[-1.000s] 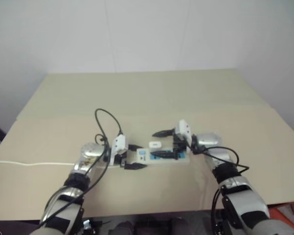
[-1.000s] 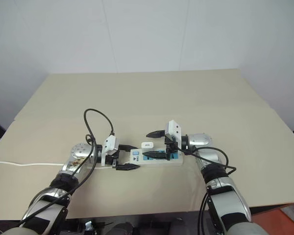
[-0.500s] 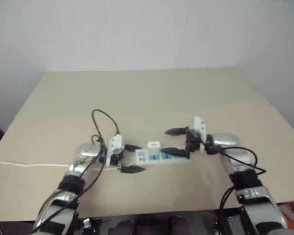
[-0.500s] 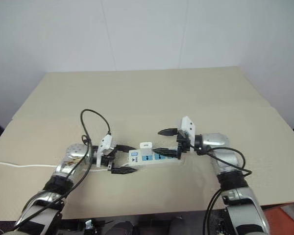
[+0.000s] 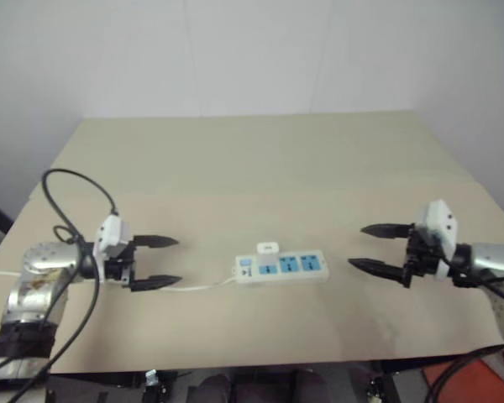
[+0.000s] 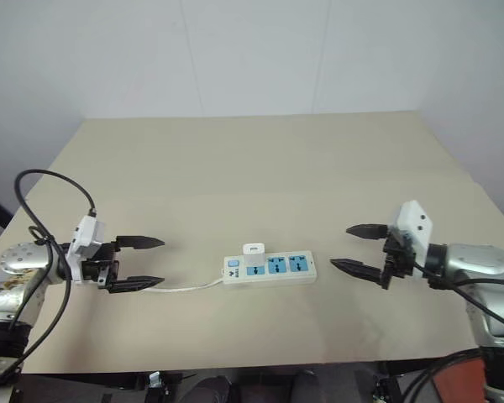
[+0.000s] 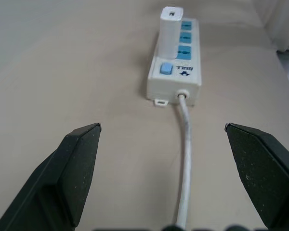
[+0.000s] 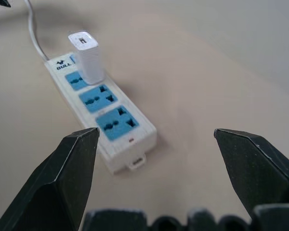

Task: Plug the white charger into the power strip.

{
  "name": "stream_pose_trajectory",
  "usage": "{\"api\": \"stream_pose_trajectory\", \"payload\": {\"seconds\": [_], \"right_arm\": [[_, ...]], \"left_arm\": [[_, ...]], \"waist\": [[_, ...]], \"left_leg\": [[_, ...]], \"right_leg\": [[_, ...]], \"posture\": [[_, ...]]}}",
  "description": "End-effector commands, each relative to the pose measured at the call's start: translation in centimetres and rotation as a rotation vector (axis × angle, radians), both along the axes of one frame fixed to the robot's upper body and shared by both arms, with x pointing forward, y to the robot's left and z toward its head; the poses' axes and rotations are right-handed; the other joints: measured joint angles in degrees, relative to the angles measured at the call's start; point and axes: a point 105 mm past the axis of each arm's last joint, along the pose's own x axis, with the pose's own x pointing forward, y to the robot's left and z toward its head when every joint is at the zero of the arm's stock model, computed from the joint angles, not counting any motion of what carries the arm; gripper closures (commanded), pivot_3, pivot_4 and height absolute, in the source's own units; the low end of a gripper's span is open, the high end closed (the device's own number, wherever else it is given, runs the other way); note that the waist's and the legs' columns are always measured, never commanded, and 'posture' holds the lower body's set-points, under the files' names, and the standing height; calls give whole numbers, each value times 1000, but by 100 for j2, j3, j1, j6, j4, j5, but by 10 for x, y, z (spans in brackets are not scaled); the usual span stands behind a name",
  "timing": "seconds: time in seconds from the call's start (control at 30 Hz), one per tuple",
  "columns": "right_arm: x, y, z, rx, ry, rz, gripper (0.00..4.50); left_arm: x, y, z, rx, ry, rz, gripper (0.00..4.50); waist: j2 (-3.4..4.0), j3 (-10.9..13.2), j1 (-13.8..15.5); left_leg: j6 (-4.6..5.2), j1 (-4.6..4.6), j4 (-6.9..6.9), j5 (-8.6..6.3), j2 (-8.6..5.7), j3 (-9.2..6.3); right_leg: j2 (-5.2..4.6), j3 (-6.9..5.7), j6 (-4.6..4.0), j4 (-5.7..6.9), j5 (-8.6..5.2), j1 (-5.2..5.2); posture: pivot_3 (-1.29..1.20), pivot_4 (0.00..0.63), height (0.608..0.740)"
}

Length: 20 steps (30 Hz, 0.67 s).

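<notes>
The power strip [image 6: 270, 268] lies flat in the middle of the table, its thin white cord [image 6: 185, 285] trailing toward my left arm. The white charger [image 6: 253, 250] stands upright in the blue socket nearest the switch end, also seen as the charger [image 8: 88, 57] and the charger [image 7: 171, 28] on the strip [image 7: 177, 62]. My left gripper [image 6: 137, 263] hangs open well to the left of the strip, holding nothing. My right gripper [image 6: 357, 249] is open and empty, well to the right of the strip. Both grippers point inward at the strip.
The strip rests on a beige tabletop [image 6: 260, 176] with a white wall behind. The table's front edge [image 6: 235, 361] runs close below the strip. Black cables loop over my left arm [image 6: 42, 180].
Both grippers have drawn away from the strip, left gripper to the left and right gripper to the right, and risen. The charger stays standing in the strip. The camera view shifted slightly.
</notes>
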Motion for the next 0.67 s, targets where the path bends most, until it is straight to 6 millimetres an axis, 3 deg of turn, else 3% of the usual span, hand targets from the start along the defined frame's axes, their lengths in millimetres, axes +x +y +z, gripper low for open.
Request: {"api": "stream_pose_trajectory", "payload": {"seconds": [0.03,0.3,0.67], "right_arm": [[-7,-2,18,-15,-88,22,0],[-8,-9,14,-80,-109,-32,0],[-16,-18,9,-145,-66,-75,0]], "left_arm": [[2,7,6,8,-43,29,17],[3,-8,6,-21,-46,11,17],[5,-6,10,-18,-53,23,17]], "waist": [[-1,0,-11],[-2,2,-6],[-3,2,10]], "left_leg": [[0,1,0,0,1,2],[2,2,2,-1,0,7],[2,2,2,-1,1,7]], "right_leg": [[0,0,0,1,0,0],[-4,2,0,2,0,0],[-4,2,0,1,0,1]], "posture": [[0,150,740],[0,150,740],[0,150,740]]}}
